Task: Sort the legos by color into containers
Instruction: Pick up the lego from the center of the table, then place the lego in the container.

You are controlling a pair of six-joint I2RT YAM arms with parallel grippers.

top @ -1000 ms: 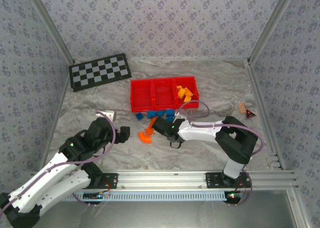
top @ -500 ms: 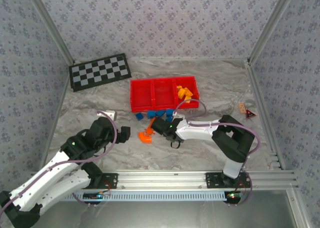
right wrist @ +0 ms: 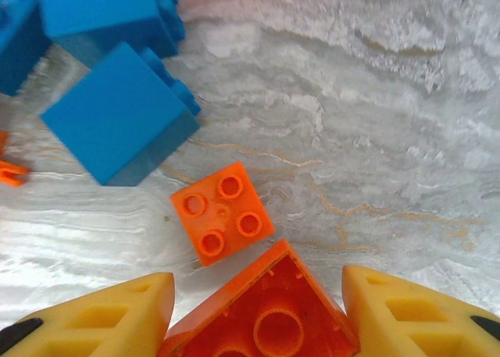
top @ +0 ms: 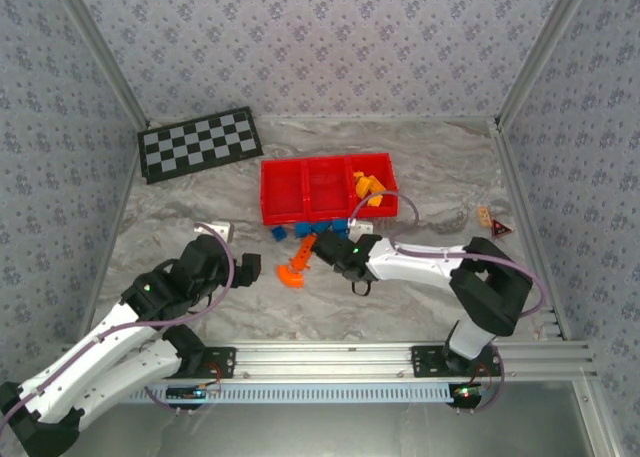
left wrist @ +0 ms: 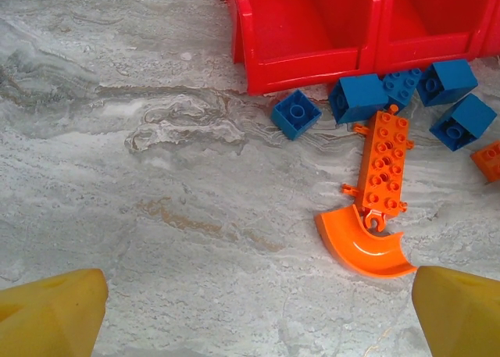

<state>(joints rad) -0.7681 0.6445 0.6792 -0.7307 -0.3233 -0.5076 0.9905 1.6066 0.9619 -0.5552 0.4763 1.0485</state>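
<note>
Looks like a robot test cell in a lab, not a home. Walled in by patterned wall panels (top: 330,47) on bare metal posts (top: 100,62), beyond and to either side of the left gripper (top: 250,269) and right gripper (top: 318,247). Carries both arm bases on a slotted aluminium rail (top: 340,355) behind them. Has a checkered board (top: 198,143) lying far beyond the left gripper on the marbled tabletop (top: 430,167).

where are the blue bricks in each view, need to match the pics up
top external: blue bricks in a row just in front of the containers.
left wrist: blue bricks upper right, by the containers' front.
right wrist: blue bricks upper left, beyond the held orange brick.
shared landmark: the marbled table under them.
</note>
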